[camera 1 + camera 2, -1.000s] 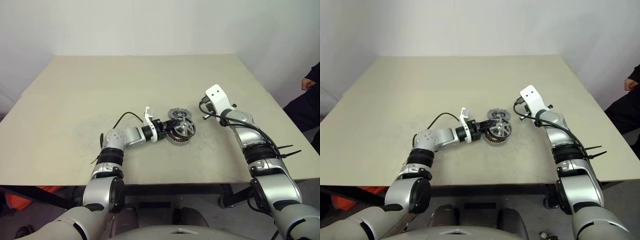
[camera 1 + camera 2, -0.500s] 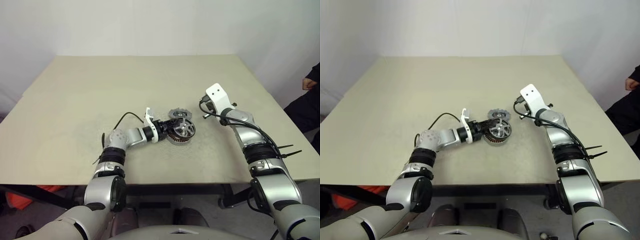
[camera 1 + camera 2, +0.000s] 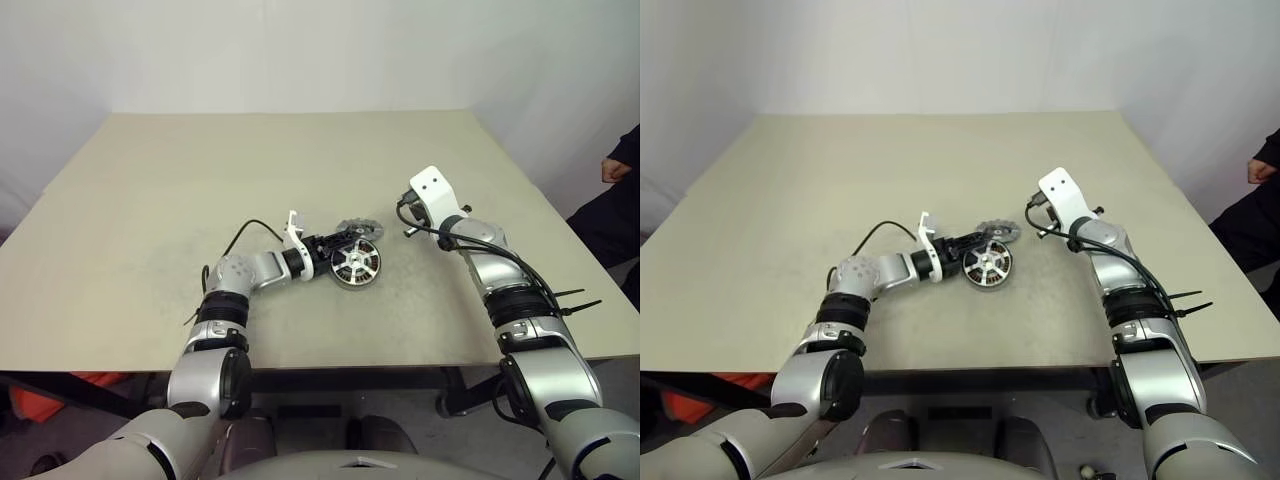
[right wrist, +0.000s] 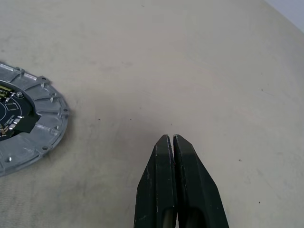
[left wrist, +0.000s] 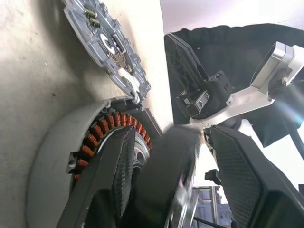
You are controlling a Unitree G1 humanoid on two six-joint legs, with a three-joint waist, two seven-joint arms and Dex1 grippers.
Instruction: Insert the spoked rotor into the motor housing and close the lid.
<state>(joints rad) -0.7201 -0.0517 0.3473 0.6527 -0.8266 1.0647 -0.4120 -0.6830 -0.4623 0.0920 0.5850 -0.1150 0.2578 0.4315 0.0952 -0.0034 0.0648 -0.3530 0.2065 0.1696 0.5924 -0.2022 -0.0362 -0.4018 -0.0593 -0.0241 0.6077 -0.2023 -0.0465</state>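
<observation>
rotor: spoked rotor (image 3: 356, 263) sitting in the motor housing (image 5: 52, 156) now, shiny spokes facing up, looks seated or close to it, can't swear it's all the way down

housing: mid-tabletop, just in front of the robot's left arm, copper windings peeking out round the rotor in the left wrist view

lid: lid (image 3: 360, 229) lying flat on the tabletop (image 3: 150, 200) just behind the housing, close to it, maybe touching its rim, hard to tell; notched edge and a small circuit board face up in the wrist views, so not on yet

left pincer: left pincer (image 3: 335, 244) lying level, pointing at the housing, fingers (image 5: 247, 180) apart with the rotor's rim between them, no real squeeze visible, looks like a release

right pincer: right pincer (image 4: 175, 156) fingers pressed together, nothing in them, hanging over bare tabletop a bit to the right of the lid

done so far: insert step pretty much there, judging by how the rotor sits

left to do: pull the left pincer clear, grab the lid, drop it on the housing

in the way: left pincer straddling the housing, so no room for the lid until it backs off; otherwise nothing near

other stuff: black cable (image 3: 245, 235) looping off the left wrist over the tabletop; person's dark sleeve (image 3: 620, 160) at the far right edge, well apart from the parts
</observation>
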